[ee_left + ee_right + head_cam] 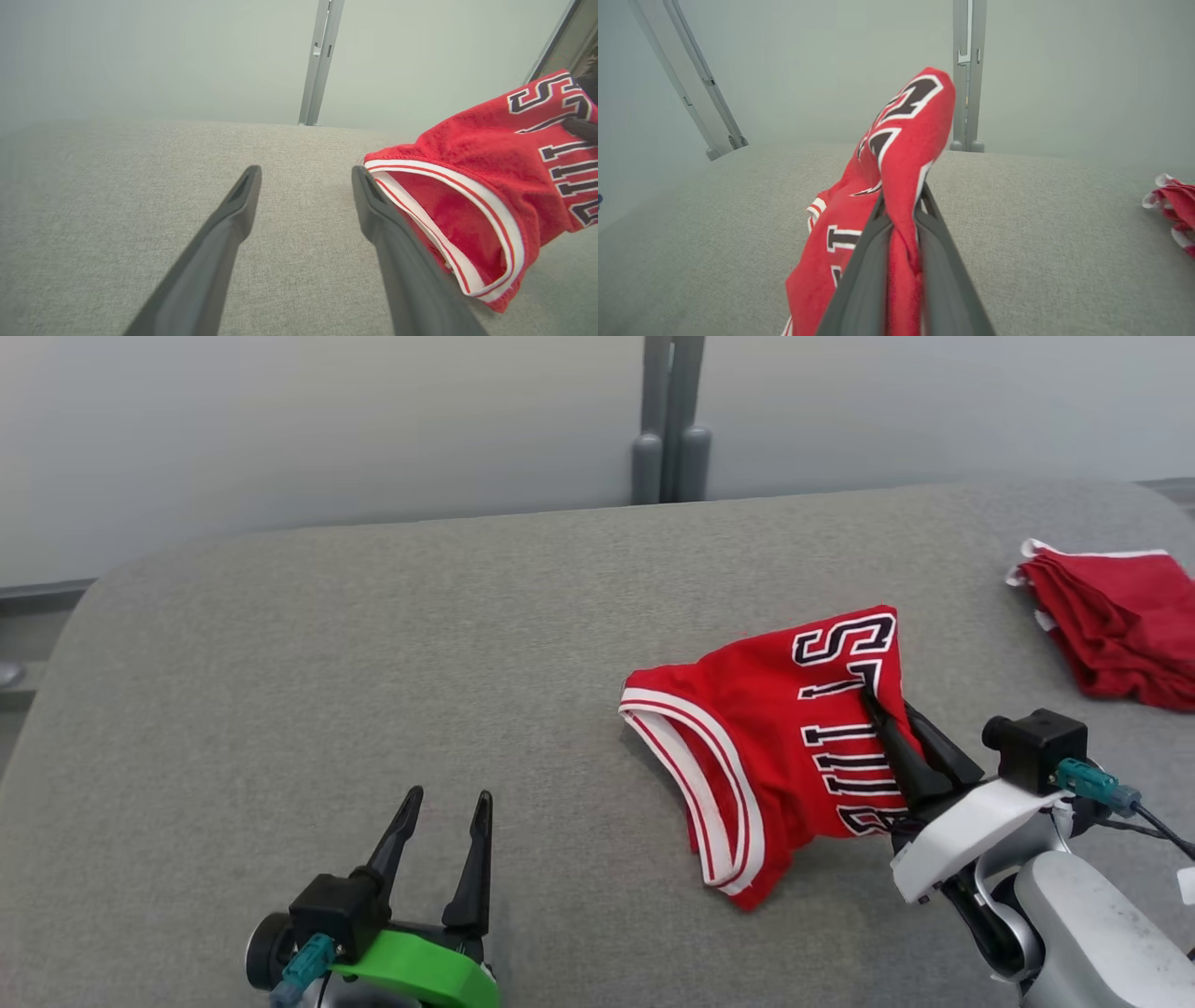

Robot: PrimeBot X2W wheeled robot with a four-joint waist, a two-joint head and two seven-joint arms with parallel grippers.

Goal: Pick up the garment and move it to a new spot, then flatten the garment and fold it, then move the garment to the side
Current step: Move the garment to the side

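**A:** Where is the jersey (775,737)?

**B:** On the right half of the grey tabletop (373,663). The right tool (887,705) is clamped on a fold of the red cloth. In the right wrist view the fabric is bunched between the two dark fingers and rises past their tips.

**A:** Any writing on it?

**B:** Black block lettering (845,639) outlined in white, running sideways in the head view. The top letter is a plain S. The letters below are creased and partly behind the tool, so I cannot read them for sure. I can make out no brand tag or number.

**A:** And the edge?

**B:** White trim (467,179) with thin red stripes borders an opening that sags towards the tabletop. I cannot tell whether it touches.

**A:** The left tool (448,796)?

**B:** Its fingers are spread wide with nothing between them, low at the near edge, left of the jersey. In its wrist view the trimmed opening lies just beside one finger.

**A:** Anything else?

**B:** A second red garment (1111,616) with white edging lies at the far right, apart from the jersey. A grey post (670,420) stands behind the tabletop.
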